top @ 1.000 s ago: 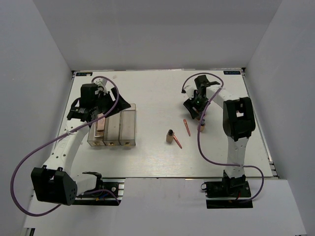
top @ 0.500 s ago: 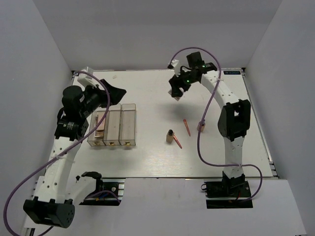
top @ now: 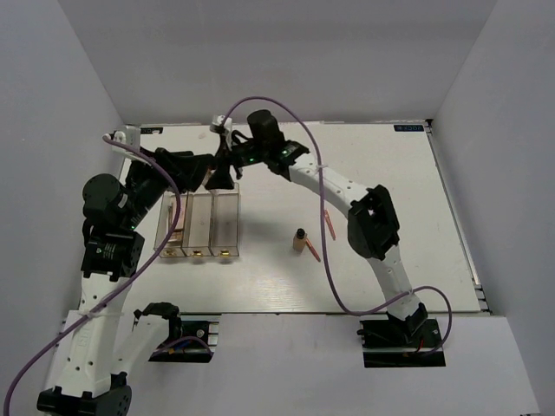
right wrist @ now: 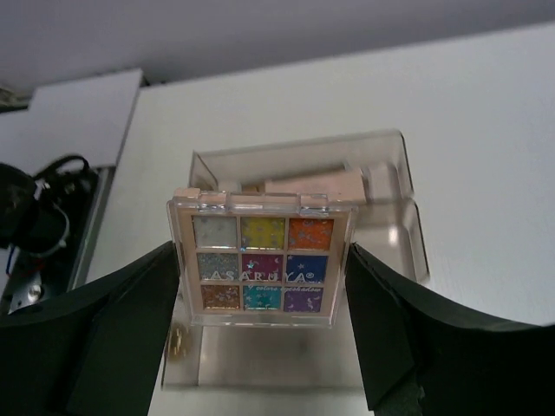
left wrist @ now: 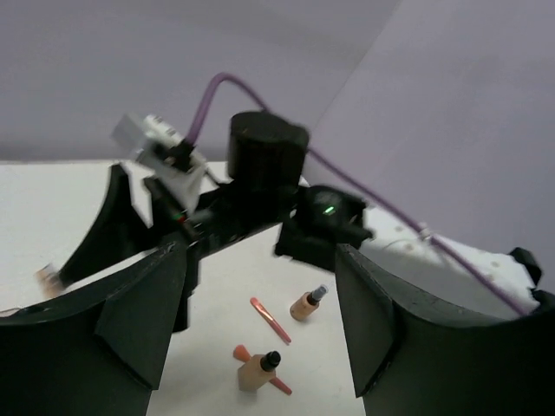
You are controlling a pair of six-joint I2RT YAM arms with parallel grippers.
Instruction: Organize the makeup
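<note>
Right gripper [right wrist: 262, 282] pinching multicolour eyeshadow palette [right wrist: 260, 258]; within the last second it swung from the table's [top: 286, 165] right side to above clear box [top: 198, 227]. Left gripper [left wrist: 258, 334] spread, empty, withdrawn. Judgement: palette drop-in next; tan bottles [left wrist: 308, 303] and coral sticks [left wrist: 270, 319] still out.

Your top view looks steeply down from behind the arm bases [top: 395, 334] over the whole worktop [top: 286, 286]. Your left wrist view sits high, facing 3 o'clock between its fingers [left wrist: 95, 338] at the right arm [left wrist: 260, 165]. Your right wrist view hangs close over the clear box [right wrist: 390, 234], at 9 o'clock in the top view.
</note>
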